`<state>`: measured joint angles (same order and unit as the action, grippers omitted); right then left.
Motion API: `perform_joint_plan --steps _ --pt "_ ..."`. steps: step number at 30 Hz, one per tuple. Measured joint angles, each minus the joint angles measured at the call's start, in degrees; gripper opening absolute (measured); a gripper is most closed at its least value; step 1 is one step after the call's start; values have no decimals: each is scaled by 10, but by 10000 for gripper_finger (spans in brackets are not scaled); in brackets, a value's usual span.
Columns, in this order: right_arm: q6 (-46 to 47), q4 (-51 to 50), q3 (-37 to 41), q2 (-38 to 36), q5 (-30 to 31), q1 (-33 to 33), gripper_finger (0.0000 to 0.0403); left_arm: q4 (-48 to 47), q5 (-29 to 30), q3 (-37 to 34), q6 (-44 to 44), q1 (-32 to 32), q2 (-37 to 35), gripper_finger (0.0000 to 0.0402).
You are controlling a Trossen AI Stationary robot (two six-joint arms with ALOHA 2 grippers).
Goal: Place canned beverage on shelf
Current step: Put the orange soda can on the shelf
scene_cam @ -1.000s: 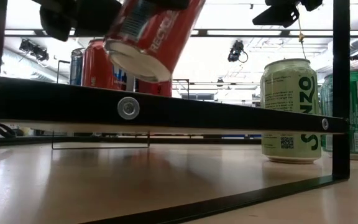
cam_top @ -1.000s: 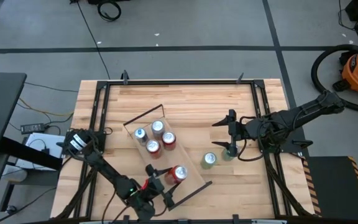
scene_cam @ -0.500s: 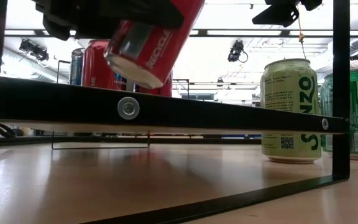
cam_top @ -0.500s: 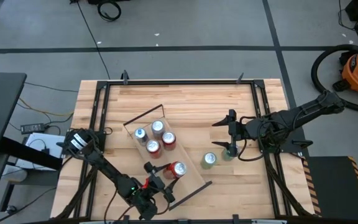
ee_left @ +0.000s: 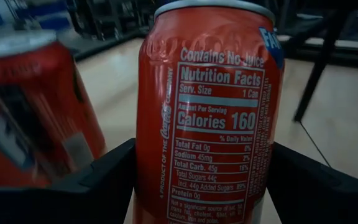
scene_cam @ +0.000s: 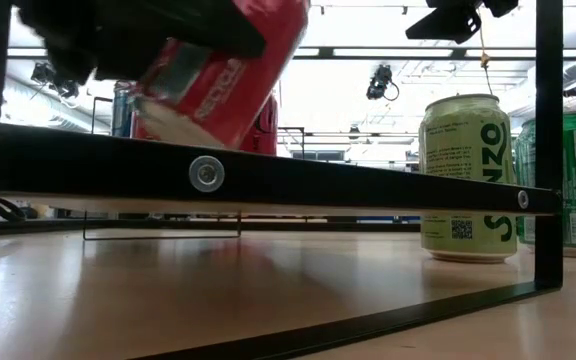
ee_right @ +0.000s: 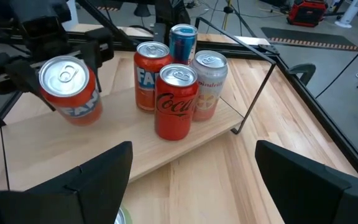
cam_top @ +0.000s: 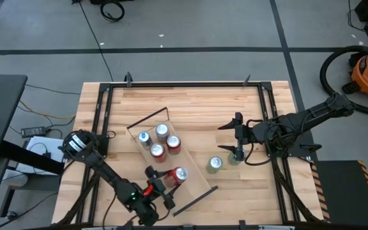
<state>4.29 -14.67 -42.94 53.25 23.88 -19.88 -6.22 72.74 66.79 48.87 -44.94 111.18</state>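
Since a second ago, item one, the red can (cam_top: 179, 176), has travelled with my left gripper (cam_top: 160, 187) a little further in over the shelf (cam_top: 190, 191) and sunk lower; from table height it now hangs tilted, base close above the plank's front edge, where before it rode higher.

Left gripper: jaws closed across the red can's body, one finger on each side, as my wrist camera shows. Can held, not yet standing.

Step in hand, my reading: bring the can upright before letting it down, since a tilted base would likely rock or roll on release. Set it on bare plank clear of the standing group, then spread the fingers only once the base sits flat.

Shelf: pale plank lying diagonally on the table (cam_top: 197, 102), black rod frames at its short ends. Contents: four cans (ee_right: 178, 78) upright in a tight cluster toward the far end, namely a red cola can (ee_right: 175, 102), an orange can (ee_right: 152, 76), a blue can (ee_right: 183, 42) and a pale can (ee_right: 208, 84). Near end bare beneath my load.

Off the shelf, on the table: pale green can (cam_top: 214, 164) and darker green can (cam_top: 234, 156), side by side.

Right gripper (cam_top: 237, 152): waiting above the darker green can, fingers apart, holding nothing.
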Motion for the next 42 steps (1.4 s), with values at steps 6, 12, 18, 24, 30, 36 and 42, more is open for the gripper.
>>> perform_joint_plan --steps 6,12,18,24,30,36,42 --pt "1 0 0 0 -10 0 350 -64 0 0 100 -24 0 305" --pt "-6 2 0 0 -10 0 350 -147 2 0 187 -45 0 305" --pt "-15 13 0 0 -15 0 350 -182 29 0 192 -52 0 305" --pt "-17 40 0 10 -58 0 350 -195 46 -1 190 -52 0 305" --pt "-16 53 -33 90 -112 -1 350 -191 57 -12 190 -51 1 305" --pt "-52 44 -92 187 -152 -4 350 -184 57 -16 190 -51 1 305" --pt "-74 35 -158 262 -193 -4 350 -184 58 -16 191 -51 1 305"
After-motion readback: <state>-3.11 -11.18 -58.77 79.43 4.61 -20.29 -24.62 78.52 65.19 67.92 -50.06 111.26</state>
